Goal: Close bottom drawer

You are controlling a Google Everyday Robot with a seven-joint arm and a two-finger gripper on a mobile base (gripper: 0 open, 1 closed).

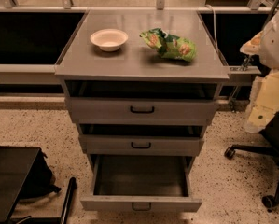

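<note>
The bottom drawer (141, 203) of the grey metal cabinet (141, 62) is pulled far out toward me. Its inside (141, 174) looks bare, and its low front carries a small dark pull handle (141, 206). The middle drawer (141, 145) and the top drawer (142, 109) each stand out a little, with a dark gap above them. My gripper (252, 45) is at the right edge of the view, on my white arm (276, 36). It is higher than the cabinet top, well above and to the right of the bottom drawer, and touches nothing.
A white bowl (109, 39) and a green snack bag (169, 44) lie on the cabinet top. An office chair base with castors (269, 171) stands on the floor at the right. A black bag (34, 178) and a dark surface (8, 181) sit at the lower left.
</note>
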